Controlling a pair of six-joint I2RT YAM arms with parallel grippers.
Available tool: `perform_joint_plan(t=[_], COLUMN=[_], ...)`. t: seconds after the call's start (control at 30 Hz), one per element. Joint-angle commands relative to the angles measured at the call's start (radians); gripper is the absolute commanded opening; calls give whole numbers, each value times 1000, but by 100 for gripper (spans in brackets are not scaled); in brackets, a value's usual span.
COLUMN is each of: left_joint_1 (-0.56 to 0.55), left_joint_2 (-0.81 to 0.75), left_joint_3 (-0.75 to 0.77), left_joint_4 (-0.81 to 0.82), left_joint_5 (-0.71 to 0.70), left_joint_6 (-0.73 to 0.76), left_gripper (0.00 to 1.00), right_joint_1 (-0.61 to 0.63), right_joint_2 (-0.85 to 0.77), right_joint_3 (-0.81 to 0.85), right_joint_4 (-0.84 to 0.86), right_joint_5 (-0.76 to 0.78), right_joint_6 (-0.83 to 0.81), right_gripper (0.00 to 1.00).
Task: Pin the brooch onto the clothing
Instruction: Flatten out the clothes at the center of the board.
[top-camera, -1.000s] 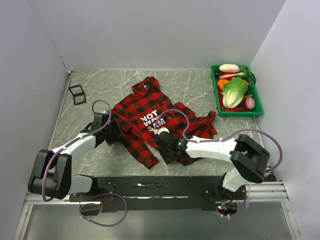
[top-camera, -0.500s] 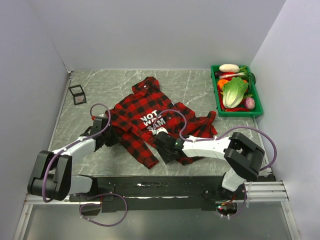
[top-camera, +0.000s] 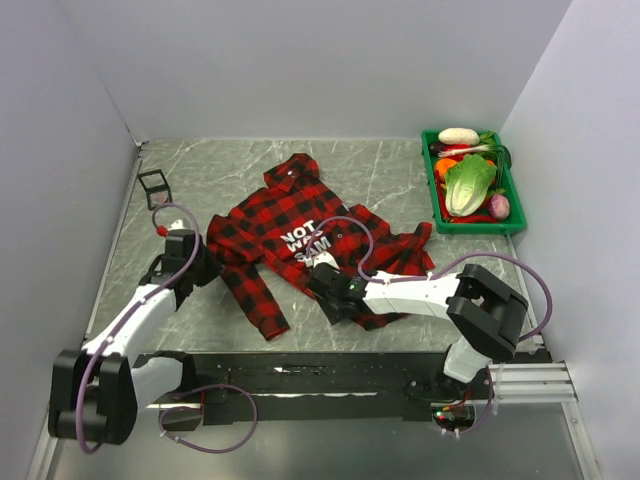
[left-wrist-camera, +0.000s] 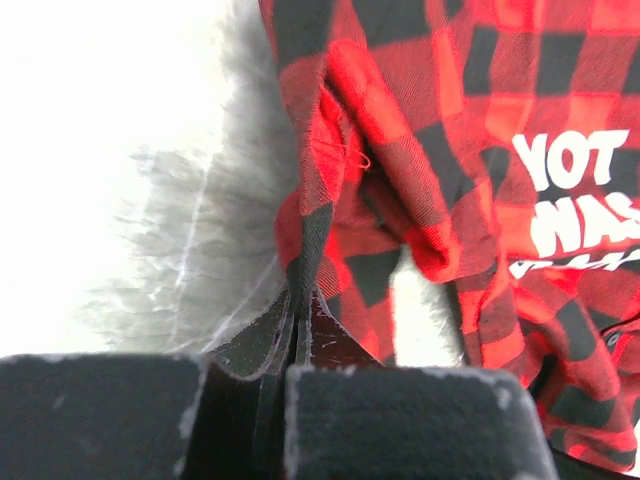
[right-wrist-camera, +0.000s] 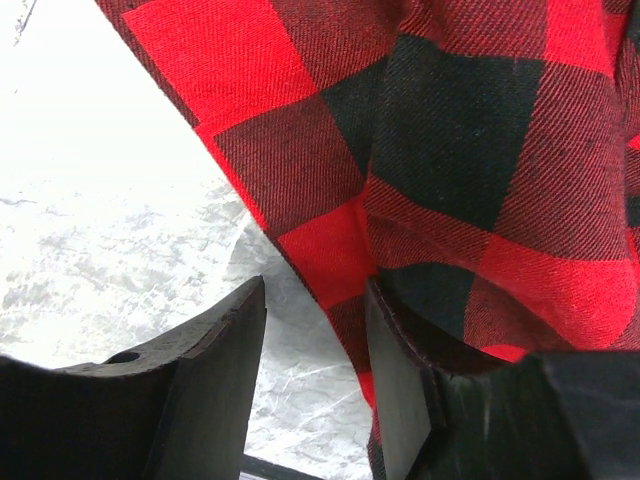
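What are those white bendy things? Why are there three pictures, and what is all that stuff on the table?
Those are two robot arms, bolted at the near edge of the table. The wide picture comes from a camera looking down from above them. The other two come from little cameras on each arm's wrist, so everything there looks very close. On the table lies a red-and-black checked shirt with white letters. At the back right sits a green tray of vegetables, and at the back left a small open black-framed case. The left fingers are pinched shut on a fold of the shirt. The right fingers stand open at the shirt's edge, not squeezing it. I cannot spot a brooch in any picture.
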Motion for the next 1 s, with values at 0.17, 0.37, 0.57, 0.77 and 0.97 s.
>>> perform_joint_plan(t=[0.17, 0.37, 0.57, 0.77, 0.97], left_joint_1=[72, 121, 187, 267, 338], left_joint_2=[-142, -164, -164, -183, -124], left_joint_3=[83, 150, 262, 291, 327], left_joint_4=[-108, -181, -284, -324, -345], left_joint_5=[-45, -22, -23, 18, 67], left_joint_6=[25, 62, 154, 193, 258], left_gripper=[1, 1, 1, 1, 1], right_joint_1=[-9, -8, -6, -6, 24], right_joint_2=[46, 49, 50, 70, 28], right_joint_3=[9, 4, -2, 12, 61], right_joint_4=[46, 54, 62, 63, 46], right_joint_5=[31, 22, 14, -4, -40], right_joint_6=[0, -3, -3, -9, -17], right_gripper=[44, 30, 19, 0, 0])
